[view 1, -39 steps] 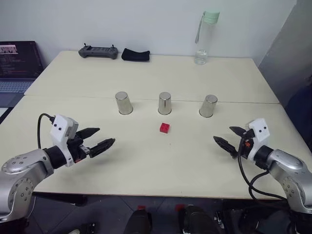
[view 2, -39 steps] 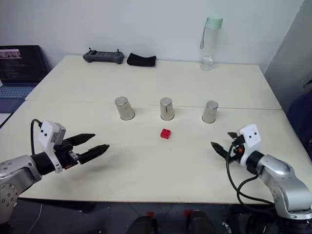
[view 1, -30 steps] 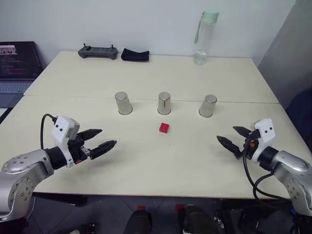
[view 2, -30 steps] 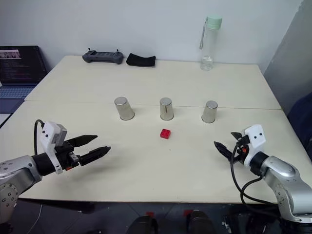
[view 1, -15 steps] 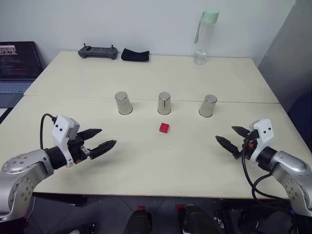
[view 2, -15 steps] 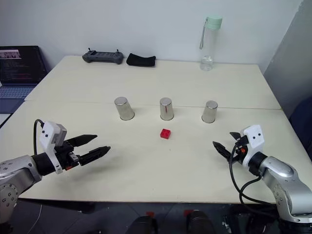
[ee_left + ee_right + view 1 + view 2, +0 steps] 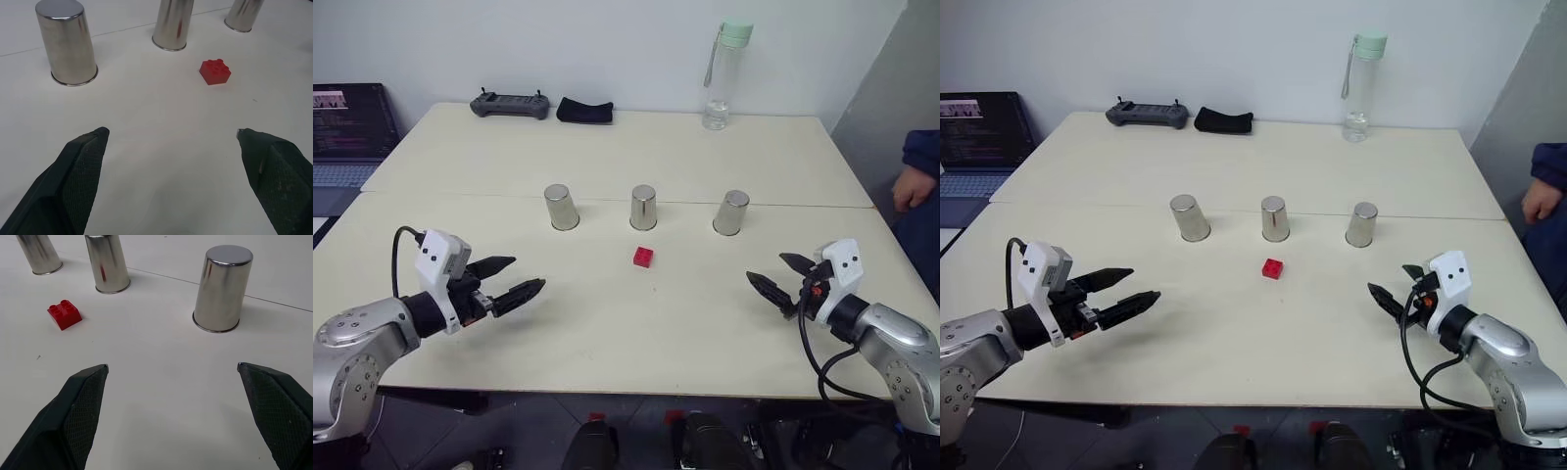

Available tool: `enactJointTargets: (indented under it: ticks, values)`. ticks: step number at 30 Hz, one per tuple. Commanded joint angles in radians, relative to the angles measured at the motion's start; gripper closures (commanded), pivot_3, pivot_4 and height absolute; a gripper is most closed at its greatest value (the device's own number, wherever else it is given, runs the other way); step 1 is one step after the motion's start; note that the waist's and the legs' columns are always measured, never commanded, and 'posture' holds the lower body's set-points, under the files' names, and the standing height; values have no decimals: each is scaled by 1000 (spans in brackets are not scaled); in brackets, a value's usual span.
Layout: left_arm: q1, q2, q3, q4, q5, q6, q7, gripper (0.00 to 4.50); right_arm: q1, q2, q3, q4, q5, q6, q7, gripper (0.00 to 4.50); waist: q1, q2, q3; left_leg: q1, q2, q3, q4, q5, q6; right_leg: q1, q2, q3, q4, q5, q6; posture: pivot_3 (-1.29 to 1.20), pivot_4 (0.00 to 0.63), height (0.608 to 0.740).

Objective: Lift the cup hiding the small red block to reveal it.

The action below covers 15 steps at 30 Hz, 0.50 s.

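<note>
Your pale tabletop [image 7: 607,333] carried three upturned steel tumblers in a row, and the tiny red studded block [image 7: 643,257] lay uncovered just before the middle tumbler [image 7: 643,208]. Your left gripper [image 7: 506,278] and right gripper [image 7: 777,279] hung low, spread and empty, flanking them, probably awaiting hiding.

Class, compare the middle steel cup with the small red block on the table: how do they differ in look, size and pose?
The middle cup is shiny bare steel; the small red block is bright matte red. The cup is tall, round and tapered, standing upside down, while the block is low, squarish and studded on top. The cup is clearly the larger. Both rest on the pale table, apart from each other, the block out in the open, nearer the robot, and neither is touched by a tool.
</note>
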Motion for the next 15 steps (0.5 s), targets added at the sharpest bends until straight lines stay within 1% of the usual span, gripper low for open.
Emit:
enactJointTargets:
  ticks: [1,15]
  values:
    - [-18,19,20,-1,8,-21,-3,21,-4,3,-12,-18,-3,-25,-9,0,0,0,0,0,0,0,0,0,0,0,0,0,0,0,0,0,150,740]
    - [-34,19,16,8,19,-19,-9,21,2,2,-10,-20,-4,-31,-23,0,0,0,0,0,0,0,0,0,0,0,0,0,0,0,0,0,150,740]
